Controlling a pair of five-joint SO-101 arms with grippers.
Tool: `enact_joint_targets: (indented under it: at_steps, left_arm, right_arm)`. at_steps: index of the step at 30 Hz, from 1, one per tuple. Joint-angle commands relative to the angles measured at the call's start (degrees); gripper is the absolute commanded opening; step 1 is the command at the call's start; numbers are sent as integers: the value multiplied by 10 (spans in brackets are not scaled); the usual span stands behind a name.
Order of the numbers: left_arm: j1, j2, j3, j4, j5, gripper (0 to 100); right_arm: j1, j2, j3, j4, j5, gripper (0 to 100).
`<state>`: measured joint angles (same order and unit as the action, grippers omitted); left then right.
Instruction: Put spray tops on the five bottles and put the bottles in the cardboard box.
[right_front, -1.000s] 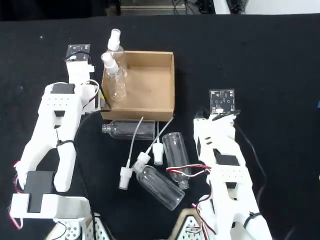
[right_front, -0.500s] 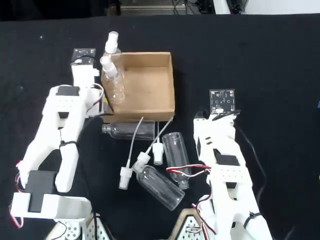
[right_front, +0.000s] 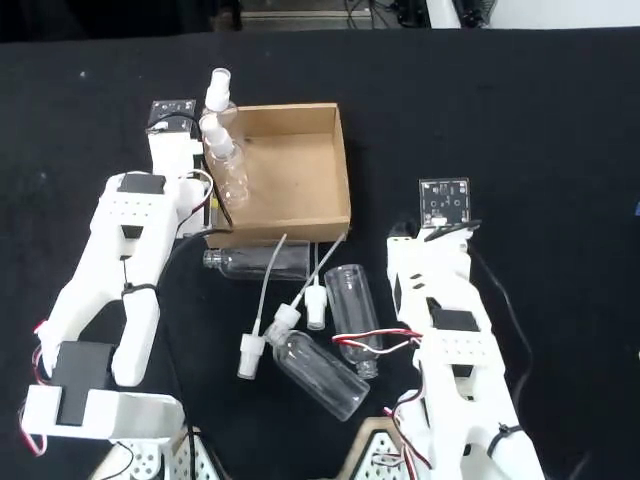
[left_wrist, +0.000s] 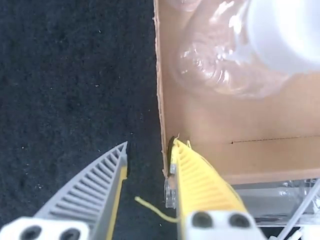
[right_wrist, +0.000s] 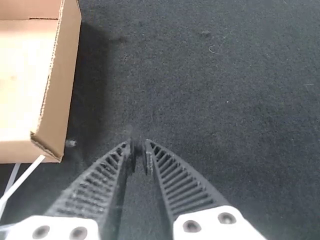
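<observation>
The cardboard box (right_front: 295, 170) stands at the middle back of the table. Two capped bottles stand along its left side, one (right_front: 229, 165) nearer and one (right_front: 218, 95) at the far corner. My left gripper (left_wrist: 148, 146) is open and straddles the box's left wall (left_wrist: 160, 100) near its front corner, the yellow finger (left_wrist: 192, 180) against the cardboard. In front of the box lie a bare bottle (right_front: 262, 260), a second bare bottle (right_front: 352, 300) and a third bottle (right_front: 325, 375), among loose spray tops (right_front: 250, 355). My right gripper (right_wrist: 137, 150) is shut, low over bare cloth right of the box.
The left arm (right_front: 120, 260) stretches along the table's left side, the right arm (right_front: 450, 340) along the right of the bottles. Thin spray tubes (right_front: 268, 275) cross the lying bottles. A box corner (right_wrist: 47, 140) shows in the right wrist view. Black cloth lies open to the right.
The left arm has shifted a little toward the front and right, against the box's left wall. The box has turned slightly, and the two standing bottles moved with it. The right arm kept still.
</observation>
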<state>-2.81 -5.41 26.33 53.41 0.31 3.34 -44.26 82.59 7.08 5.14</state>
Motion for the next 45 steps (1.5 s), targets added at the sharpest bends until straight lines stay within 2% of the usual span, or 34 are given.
enact_joint_targets:
  at_steps: [1,11,14,18,23,27,33,43,45]
  left_arm:
    - [22,-10,18,4,1,123]
    - [32,-11,23,-15,3,123]
    - [32,-11,22,-15,4,123]
    - [35,-11,19,-18,18,123]
    - [31,-11,19,-14,25,123]
    - [22,-11,22,-15,25,123]
    - [26,-11,20,-15,25,123]
    - [25,-11,19,-16,26,123]
    - [23,-11,19,-17,27,123]
  right_arm:
    - [9,-7,-2,-17,4,11]
    - [9,-11,-6,-2,-1,12]
    - [8,-15,-80,89,-1,23]
    - [-31,13,-248,265,-19,111]
    - [-113,141,-411,343,-21,145]
    - [-148,240,-468,322,-42,146]
    - [-152,327,-489,264,-63,145]
    - [-152,396,-488,239,-61,144]
    - [-152,407,-487,242,-61,109]
